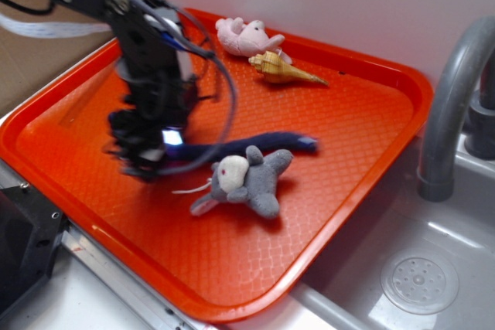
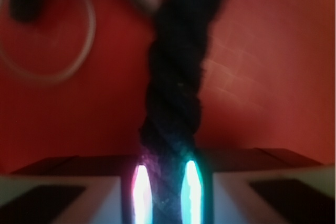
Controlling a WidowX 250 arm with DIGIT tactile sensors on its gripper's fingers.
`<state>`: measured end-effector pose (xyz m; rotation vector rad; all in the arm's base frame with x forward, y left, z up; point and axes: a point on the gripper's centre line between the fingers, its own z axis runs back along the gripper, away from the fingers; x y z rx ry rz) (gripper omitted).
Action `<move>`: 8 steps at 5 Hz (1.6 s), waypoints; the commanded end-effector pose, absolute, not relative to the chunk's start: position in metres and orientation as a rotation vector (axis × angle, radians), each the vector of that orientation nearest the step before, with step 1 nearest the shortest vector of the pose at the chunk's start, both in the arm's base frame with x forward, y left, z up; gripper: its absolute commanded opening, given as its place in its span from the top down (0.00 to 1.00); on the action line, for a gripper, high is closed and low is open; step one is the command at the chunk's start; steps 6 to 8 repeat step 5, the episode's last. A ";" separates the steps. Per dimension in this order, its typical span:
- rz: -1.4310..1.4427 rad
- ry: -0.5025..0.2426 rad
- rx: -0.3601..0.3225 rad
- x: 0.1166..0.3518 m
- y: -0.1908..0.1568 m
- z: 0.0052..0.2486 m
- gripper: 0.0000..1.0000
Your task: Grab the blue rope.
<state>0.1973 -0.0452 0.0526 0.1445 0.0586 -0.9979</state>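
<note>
slippage is the main risk here. the gripper (image 1: 151,152) sits low over the left part of the orange tray (image 1: 363,90), and in the wrist view its two fingers (image 2: 140,187) are drawn in close on either side of the blue rope (image 2: 176,93), pinching the twisted strand with no visible gap. the hold looks narrow and near one end of the rope, so most of the length trails away to the right across the tray floor. in my judgement, a quick lift could let that hanging weight swing or drag the strand out of the pinch.

a second hazard is the grey-and-white plush mouse (image 1: 247,179), which lies just beside the trailing part of the rope, possibly touching it. the rope could sweep it along if pulled sideways. the loose cable (image 1: 220,67) looping off the arm hangs close to the gripper and could snag.

open room is best straight up and toward the bare middle and right of the tray. the pink plush toy (image 1: 246,36) and the conch shell (image 1: 282,69) sit close together near the far rim. the tray's raised rim is near on the left, and a grey faucet (image 1: 452,106) stands beyond the right edge, over the sink (image 1: 418,280).
</note>
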 end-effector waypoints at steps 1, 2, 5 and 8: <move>-0.500 -0.088 0.052 0.212 -0.017 0.149 1.00; -0.246 -0.151 -0.025 0.201 -0.009 0.188 1.00; 0.055 -0.302 0.008 0.199 -0.016 0.215 1.00; 0.055 -0.302 0.008 0.199 -0.016 0.215 1.00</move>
